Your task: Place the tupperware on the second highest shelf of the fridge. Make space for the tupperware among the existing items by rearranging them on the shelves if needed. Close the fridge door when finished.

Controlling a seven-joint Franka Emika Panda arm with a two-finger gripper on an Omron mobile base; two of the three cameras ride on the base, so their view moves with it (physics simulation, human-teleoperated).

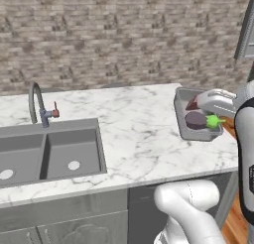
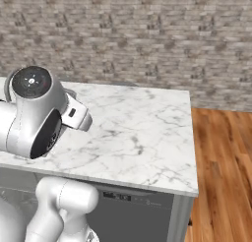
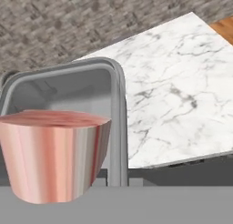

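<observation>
Tupperware [image 3: 113, 77] held over marble counter [image 3: 182, 91], unlabelled

white-veined marble counter [image 1: 139, 134], grey tub [image 1: 182, 120]

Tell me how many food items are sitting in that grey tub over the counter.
2 in the grey tub near the marble counter's right end: a pinkish-red piece toward the back and a dark purple eggplant with a green stem in front. The arm covers part of the tub, so more may be hidden.

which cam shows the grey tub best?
The left base view: the grey tub shows whole, held over the marble counter, an eggplant inside. The hand view shows its rim close up behind a pink block.
</observation>
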